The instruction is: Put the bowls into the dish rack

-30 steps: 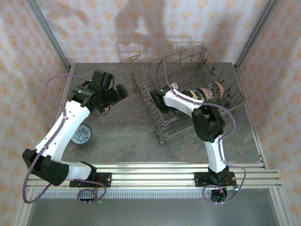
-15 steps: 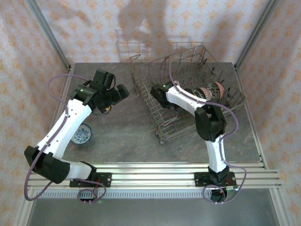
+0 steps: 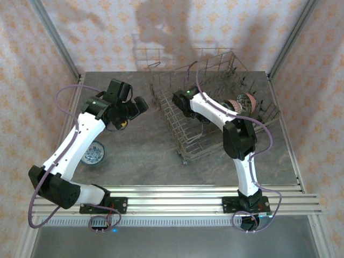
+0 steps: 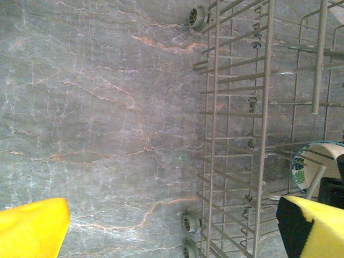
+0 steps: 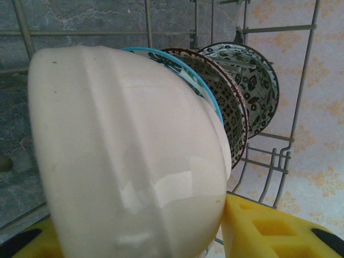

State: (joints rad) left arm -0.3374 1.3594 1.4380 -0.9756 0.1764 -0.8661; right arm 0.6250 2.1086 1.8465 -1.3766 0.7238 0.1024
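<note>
Right pincer [image 5: 131,236]: yellow jaws part-open either side of plain white ceramic bowl [image 5: 123,150]; gripping or letting go, cannot tell.
White bowl: tilted against row of patterned bowls [image 5: 252,86] inside grey wire dish rack [image 3: 215,70], far right.
Left pincer [image 4: 172,226]: wide open, empty.
Remaining: blue-white patterned bowl [image 3: 93,153], near left on grey marble table [image 3: 140,156].

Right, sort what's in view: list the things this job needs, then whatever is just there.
Job: dish rack; white bowl at the right gripper; patterned bowls racked behind it; blue-white bowl outside the rack.
Just there: marble table; wallpapered walls; aluminium base rail.
</note>
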